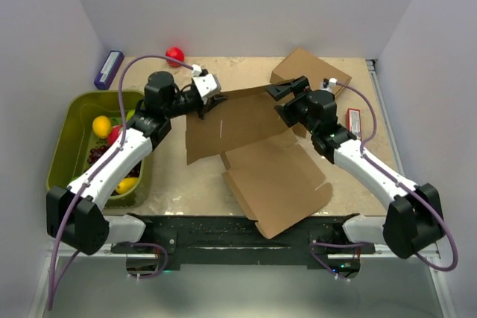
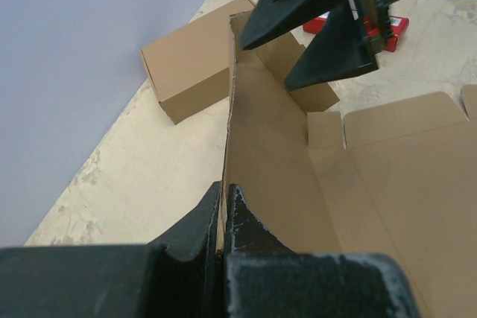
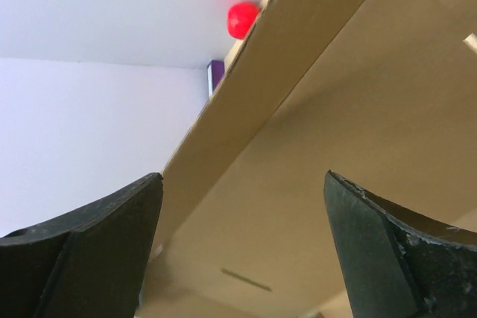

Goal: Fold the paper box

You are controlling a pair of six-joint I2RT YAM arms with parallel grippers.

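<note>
The paper box (image 1: 276,176): left pincer (image 2: 224,193) pinches its edge, right pincer (image 3: 242,180) agape.

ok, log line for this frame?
paper box: one panel raised, rest on table | left gripper: shut on panel edge | right gripper: open, at panel's far end

Brown die-cut paper box (image 1: 272,176), mostly flat, one panel raised, edge pinched in left tool (image 2: 224,193), far end within spread right tool (image 3: 242,184)

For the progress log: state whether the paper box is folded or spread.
Partly folded: one panel stands raised, pinched in the left gripper; the rest of the paper box lies flat on the table.
</note>
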